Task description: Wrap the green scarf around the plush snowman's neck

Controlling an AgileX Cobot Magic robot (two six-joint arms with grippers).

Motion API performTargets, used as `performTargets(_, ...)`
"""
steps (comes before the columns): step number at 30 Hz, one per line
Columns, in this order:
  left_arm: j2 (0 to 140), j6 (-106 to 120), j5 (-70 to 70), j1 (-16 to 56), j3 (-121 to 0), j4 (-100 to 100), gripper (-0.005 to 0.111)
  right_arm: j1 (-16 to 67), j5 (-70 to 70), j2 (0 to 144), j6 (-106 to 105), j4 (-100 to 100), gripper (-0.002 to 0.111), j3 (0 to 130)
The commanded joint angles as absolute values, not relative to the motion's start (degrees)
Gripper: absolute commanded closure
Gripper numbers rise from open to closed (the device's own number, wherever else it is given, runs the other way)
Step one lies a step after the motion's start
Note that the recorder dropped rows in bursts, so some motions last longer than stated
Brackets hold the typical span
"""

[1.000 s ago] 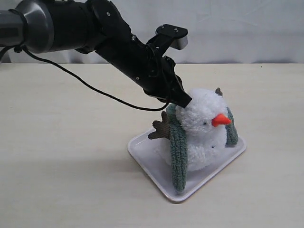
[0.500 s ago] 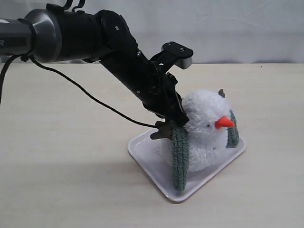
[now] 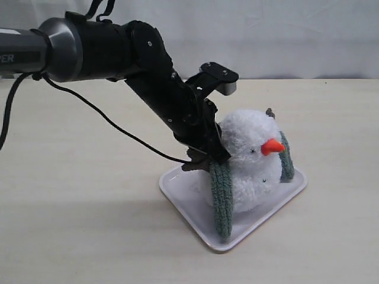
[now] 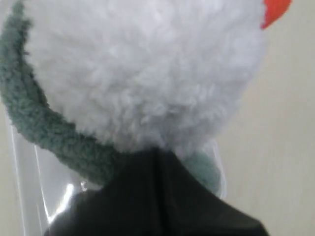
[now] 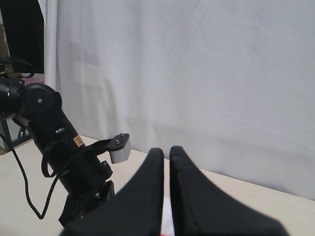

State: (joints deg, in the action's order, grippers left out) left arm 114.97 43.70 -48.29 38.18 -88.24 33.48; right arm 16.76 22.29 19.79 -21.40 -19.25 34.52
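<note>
The plush snowman sits on a white tray, its orange nose pointing right. The green scarf runs behind its neck; one end hangs down the front left, the other end on the far side. My left gripper is shut, its tip pressed into the fluff at the back of the neck beside the scarf. In the left wrist view the shut tip meets the snowman with the scarf curving past. My right gripper is shut on nothing, out of the exterior view.
The tray lies on a pale table before a white curtain. A brown twig arm sticks out under my left gripper. A black cable hangs from the left arm. The right wrist view shows the left arm.
My left gripper has slid down from the back of the snowman's head to its neck. The head has rocked slightly left. The scarf end in front has barely shifted.
</note>
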Motion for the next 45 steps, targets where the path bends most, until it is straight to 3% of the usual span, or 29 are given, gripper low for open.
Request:
performTargets(1, 109.88, 44.94, -48.84, 38.72, -88.09, 37.18, 0.107, 16.85, 22.44, 19.55, -21.18, -18.75, 0.104, 34.3)
performTargets(6, 108.54, 41.52, -51.72, 39.53, -84.47, 35.76, 0.107, 16.85, 22.44, 19.55, -21.18, -18.75, 0.104, 34.3)
performTargets(20, 104.94, 27.75, -11.51, 50.15, -66.79, 29.02, 0.107, 16.85, 22.55, 19.55, -21.18, -18.75, 0.104, 34.3)
performTargets(25, 104.04, 27.75, -15.21, 51.38, -65.39, 27.63, 0.106, 16.85, 22.55, 19.55, -21.18, -18.75, 0.104, 34.3)
performTargets(30, 104.04, 27.75, -23.66, 51.27, -65.39, 21.6, 0.09, 16.85, 22.55, 19.55, -21.18, -18.75, 0.104, 34.3)
performTargets(38, 105.36, 22.24, -27.21, 51.27, -65.39, 18.55, 0.043, 16.85, 23.01, 19.55, -21.18, -18.57, 0.104, 34.3)
performTargets(45, 110.15, 21.08, -21.9, 51.27, -65.39, 20.17, 0.039, 16.85, 23.76, 19.55, -21.18, -18.35, 0.104, 34.3)
